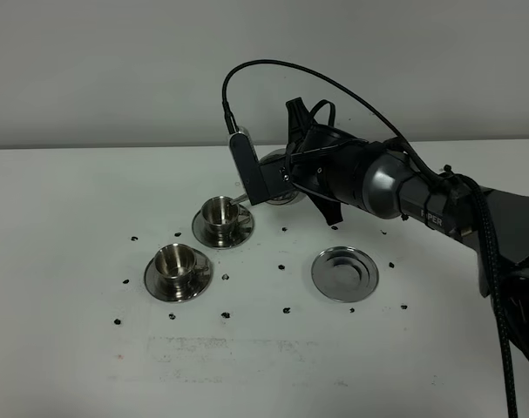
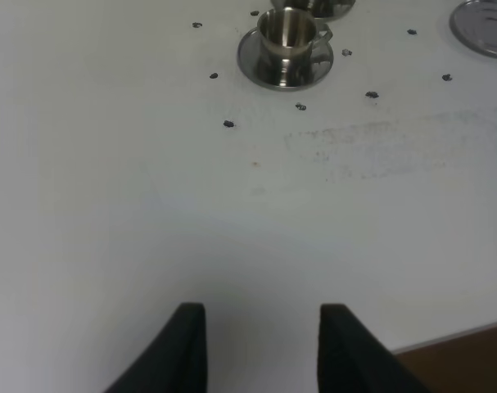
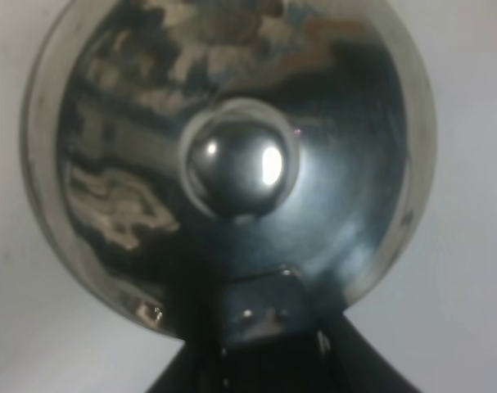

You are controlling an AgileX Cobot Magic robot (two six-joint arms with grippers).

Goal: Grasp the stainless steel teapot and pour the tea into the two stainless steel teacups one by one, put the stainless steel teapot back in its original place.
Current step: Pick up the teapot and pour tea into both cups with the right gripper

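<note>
One stainless steel teapot (image 3: 117, 147) hangs clear of the table (image 1: 64, 366), well back toward its far edge, clamped by its loop handle in the closed right gripper (image 3: 260, 360). The pot leans toward the farther teacup (image 1: 220, 212). The wrist view looks straight onto its lid and knob (image 3: 241, 164), and whether tea is running cannot be told. Judging by the lean, the first pour is in hand. To do it well, the spout tip should sit right above that cup's mouth without touching the rim, and the tilt should grow slowly so the stream stays thin and the lid stays seated. The pot should be levelled before it shifts to the nearer teacup (image 1: 172, 261), which stands closer to the front edge and further left. The empty saucer (image 1: 345, 274), to the right of both cups, awaits the pot's return. The left gripper (image 2: 260, 348) idles near the front edge, fingers apart and holding nothing.
</note>
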